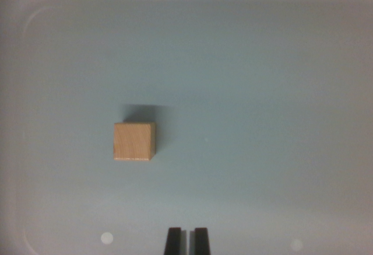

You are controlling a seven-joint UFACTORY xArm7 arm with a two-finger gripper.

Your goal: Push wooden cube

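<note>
Wrist view: a wooden cube (134, 141) sits alone on a pale blue-grey surface (262, 91) bounded by a raised, rounded rim, left of centre. Below, the hand (187, 240) shows black fingertips nearly together, well apart from the cube.

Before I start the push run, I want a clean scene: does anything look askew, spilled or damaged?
Nothing stands out. The wooden cube sits flat and intact on the pale tray, nearly square to the view, apart from the tool. No spills show.
</note>
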